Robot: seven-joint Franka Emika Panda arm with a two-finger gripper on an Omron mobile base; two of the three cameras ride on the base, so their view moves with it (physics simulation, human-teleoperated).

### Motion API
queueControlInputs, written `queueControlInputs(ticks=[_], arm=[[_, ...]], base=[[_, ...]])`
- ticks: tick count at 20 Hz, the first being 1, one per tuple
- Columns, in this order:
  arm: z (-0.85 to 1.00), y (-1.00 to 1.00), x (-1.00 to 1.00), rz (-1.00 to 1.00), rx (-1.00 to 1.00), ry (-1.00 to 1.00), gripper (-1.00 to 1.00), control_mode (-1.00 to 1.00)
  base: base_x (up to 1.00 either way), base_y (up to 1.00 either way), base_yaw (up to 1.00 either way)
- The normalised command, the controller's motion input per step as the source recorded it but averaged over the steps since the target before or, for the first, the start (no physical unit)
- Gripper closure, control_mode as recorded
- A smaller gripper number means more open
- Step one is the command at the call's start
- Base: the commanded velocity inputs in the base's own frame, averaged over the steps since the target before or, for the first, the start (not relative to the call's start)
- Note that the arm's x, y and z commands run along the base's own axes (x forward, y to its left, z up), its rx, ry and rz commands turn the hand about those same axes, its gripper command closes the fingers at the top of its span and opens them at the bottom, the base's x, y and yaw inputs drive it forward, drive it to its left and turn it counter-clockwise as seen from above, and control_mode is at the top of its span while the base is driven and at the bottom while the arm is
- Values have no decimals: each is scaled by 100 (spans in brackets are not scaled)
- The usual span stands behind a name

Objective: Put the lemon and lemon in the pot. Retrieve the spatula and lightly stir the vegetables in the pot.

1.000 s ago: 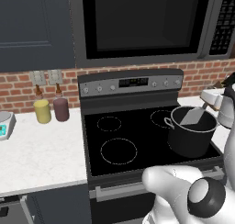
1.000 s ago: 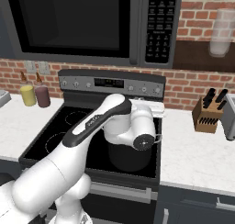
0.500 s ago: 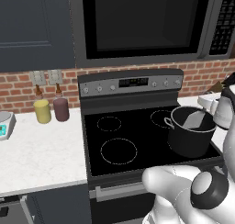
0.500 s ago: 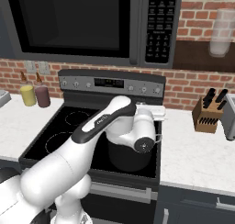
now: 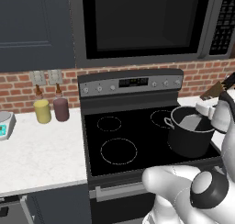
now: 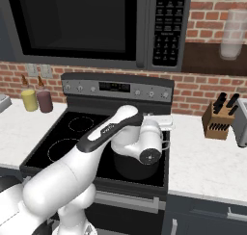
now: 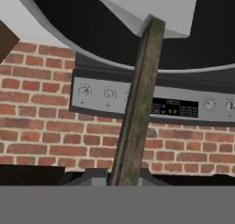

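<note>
Fingers of the gripper (image 7: 120, 181) were clamped on the spatula (image 7: 137, 94) by its dark handle; its long axis ran straight out from the hand, grey blade foremost, inside the pot (image 5: 190, 138).

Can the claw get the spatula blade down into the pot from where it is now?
Probably yes. The claw grips the spatula by its handle, and the blade already sits inside the pot's open rim in the left base view. Nothing covers the opening; only the blade can be seen inside.
</note>
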Motion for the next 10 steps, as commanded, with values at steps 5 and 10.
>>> queueControlInputs(ticks=[5, 10], arm=[[-35, 0, 1, 0, -8, 4, 100, -100], [-45, 0, 3, 0, -12, 4, 100, -100]], base=[[0, 0, 0], [0, 0, 0]])
